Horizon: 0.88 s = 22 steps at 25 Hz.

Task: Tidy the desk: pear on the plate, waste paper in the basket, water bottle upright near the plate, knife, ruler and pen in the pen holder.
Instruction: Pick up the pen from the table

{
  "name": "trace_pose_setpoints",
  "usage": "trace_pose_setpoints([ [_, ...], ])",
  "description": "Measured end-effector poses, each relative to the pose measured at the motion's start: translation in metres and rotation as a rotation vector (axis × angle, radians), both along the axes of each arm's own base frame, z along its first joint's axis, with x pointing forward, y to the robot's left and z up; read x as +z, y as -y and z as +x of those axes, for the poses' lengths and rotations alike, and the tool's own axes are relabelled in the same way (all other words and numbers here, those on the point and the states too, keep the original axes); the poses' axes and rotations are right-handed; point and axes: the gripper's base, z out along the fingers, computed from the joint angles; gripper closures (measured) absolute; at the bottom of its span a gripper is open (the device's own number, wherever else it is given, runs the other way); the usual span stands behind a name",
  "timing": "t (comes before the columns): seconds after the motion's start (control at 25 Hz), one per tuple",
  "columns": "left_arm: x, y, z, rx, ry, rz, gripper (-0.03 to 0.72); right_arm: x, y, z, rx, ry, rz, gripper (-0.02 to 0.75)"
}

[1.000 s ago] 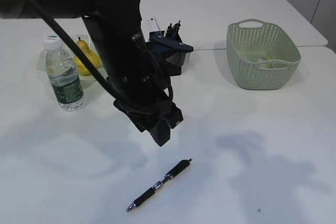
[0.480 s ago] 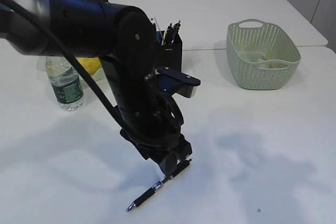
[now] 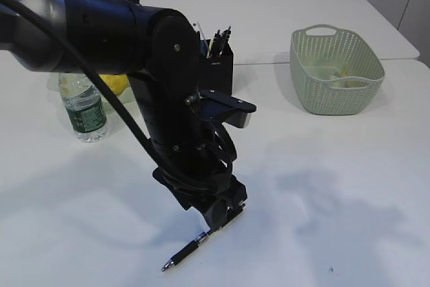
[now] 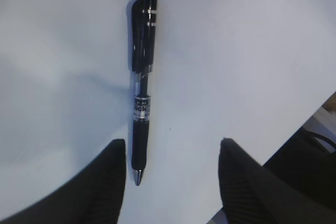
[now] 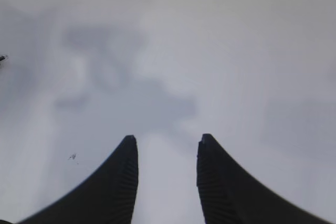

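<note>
pen [image 4: 141, 87]: we see it flat on the white table [image 3: 349, 220], well in front of the pen holder [image 3: 218, 65] | left gripper [image 4: 170, 182]: jaws spread, hovering above the pen, gripping nothing | right gripper [image 5: 165, 179]: parted, empty over bare table | basket [image 3: 336, 72] right of holder; water bottle [image 3: 84, 109] upright left, arm partly hiding it

Materials as I see them. Pen [image 4: 140, 85]: glossy black plastic, clear midsection, matt grip, metal tip. Left fingers [image 4: 107, 182]: matt black, finely ribbed. Basket [image 3: 336, 72]: matt sage plastic, perforated weave pattern. Bottle [image 3: 84, 109]: clear glossy plastic, printed label. Table [image 3: 336, 199]: smooth white, faint sheen. Arm [image 3: 121, 31]: semi-gloss black casing.
</note>
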Motion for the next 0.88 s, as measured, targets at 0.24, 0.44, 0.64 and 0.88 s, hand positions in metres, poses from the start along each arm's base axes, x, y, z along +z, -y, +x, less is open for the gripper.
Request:
trace_pose_setpoints([
  [0.24,0.000,-0.001,-0.003,0.003,-0.029,0.008,0.290,0.000,0.000,0.000,-0.001,-0.003,-0.001,0.423],
  [0.44,0.000,-0.002,-0.004,0.000,-0.043,0.017,0.290,0.000,0.000,0.000,-0.002,-0.006,-0.002,0.423],
  [0.64,-0.003,-0.001,-0.004,0.003,-0.053,0.019,0.290,0.000,0.000,0.000,-0.002,-0.006,-0.002,0.423],
  [0.88,-0.016,0.005,-0.007,0.010,-0.101,0.024,0.290,0.000,0.000,-0.001,-0.002,-0.008,-0.003,0.423],
])
